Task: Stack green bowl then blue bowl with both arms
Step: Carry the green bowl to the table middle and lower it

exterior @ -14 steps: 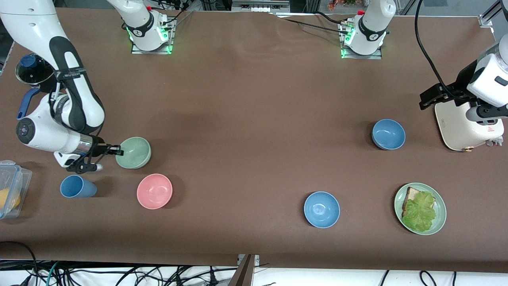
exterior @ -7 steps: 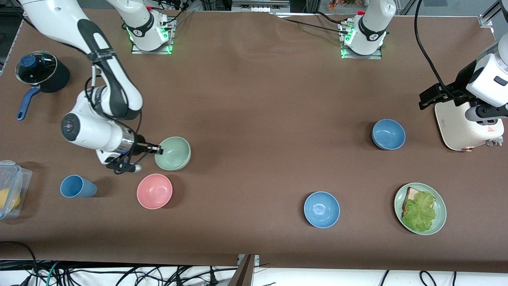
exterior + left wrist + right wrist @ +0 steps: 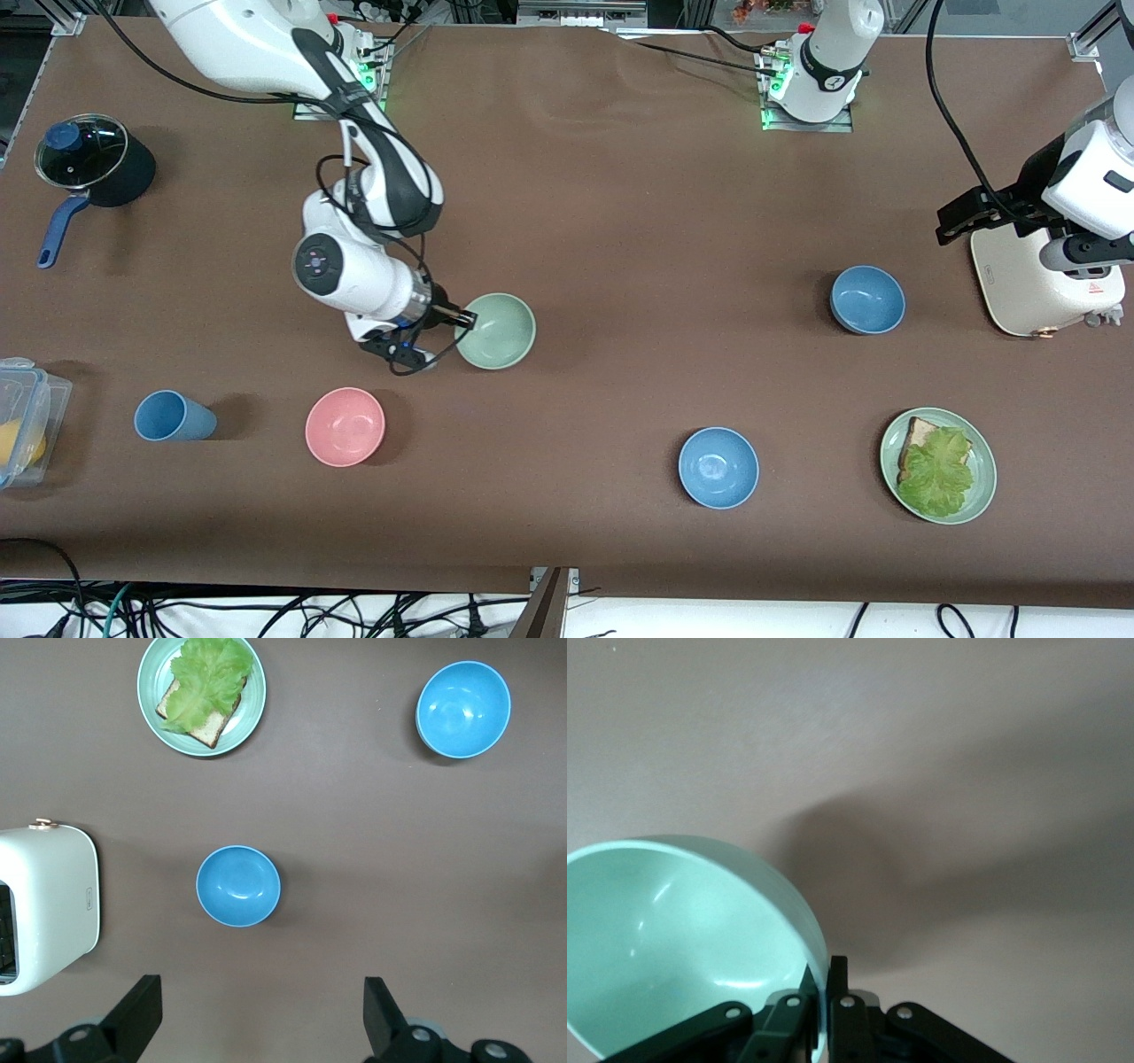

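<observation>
My right gripper [image 3: 462, 317] is shut on the rim of the pale mint-green bowl [image 3: 500, 332] and holds it tilted over the middle of the table. The right wrist view shows its fingers [image 3: 837, 979] pinching the bowl's wall [image 3: 682, 930], with the bowl's shadow on the cloth below. The dull steel-blue bowl [image 3: 867, 299] sits upright near the left arm's end, beside the toaster; it also shows in the left wrist view [image 3: 237, 886]. My left gripper [image 3: 974, 217] waits open and empty, high over the table by the toaster, its fingertips [image 3: 142, 1010] wide apart.
A brighter blue bowl [image 3: 718, 467] and a green plate [image 3: 979, 496] with bread and lettuce lie nearer the front camera. A white toaster [image 3: 1036, 283] stands under the left arm. A pink bowl [image 3: 345, 426], blue cup [image 3: 173, 416], black pot [image 3: 84, 159] and plastic box [image 3: 22, 421] sit at the right arm's end.
My right arm has carried the green bowl from beside the pink bowl toward the middle of the table. The left arm has not moved.
</observation>
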Motion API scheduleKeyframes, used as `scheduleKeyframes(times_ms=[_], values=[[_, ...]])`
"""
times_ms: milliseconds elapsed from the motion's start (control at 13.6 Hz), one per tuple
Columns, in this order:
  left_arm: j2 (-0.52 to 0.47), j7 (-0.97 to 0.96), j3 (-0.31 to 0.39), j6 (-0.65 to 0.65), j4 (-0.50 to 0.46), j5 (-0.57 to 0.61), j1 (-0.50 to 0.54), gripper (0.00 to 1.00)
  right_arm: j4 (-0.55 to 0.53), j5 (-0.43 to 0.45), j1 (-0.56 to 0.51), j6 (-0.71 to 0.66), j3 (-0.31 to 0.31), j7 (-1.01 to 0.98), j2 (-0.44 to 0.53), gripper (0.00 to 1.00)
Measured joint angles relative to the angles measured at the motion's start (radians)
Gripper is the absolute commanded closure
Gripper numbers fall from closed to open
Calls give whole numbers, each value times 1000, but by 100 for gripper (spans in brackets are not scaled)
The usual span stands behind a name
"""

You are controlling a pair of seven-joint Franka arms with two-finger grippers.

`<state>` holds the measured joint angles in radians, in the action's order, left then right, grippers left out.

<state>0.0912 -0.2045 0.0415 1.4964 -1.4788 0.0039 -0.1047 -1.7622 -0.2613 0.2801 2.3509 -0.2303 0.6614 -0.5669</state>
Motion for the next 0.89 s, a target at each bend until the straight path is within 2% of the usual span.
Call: scheduleKeyframes(times_ms=[221,885], values=[[2,0,1,-1,0,0,0,0,13,0,51,34,0,60,-52,100],[2,0,0,-2,1,0,0,0,59,0,195,48,2,226,-126,100]])
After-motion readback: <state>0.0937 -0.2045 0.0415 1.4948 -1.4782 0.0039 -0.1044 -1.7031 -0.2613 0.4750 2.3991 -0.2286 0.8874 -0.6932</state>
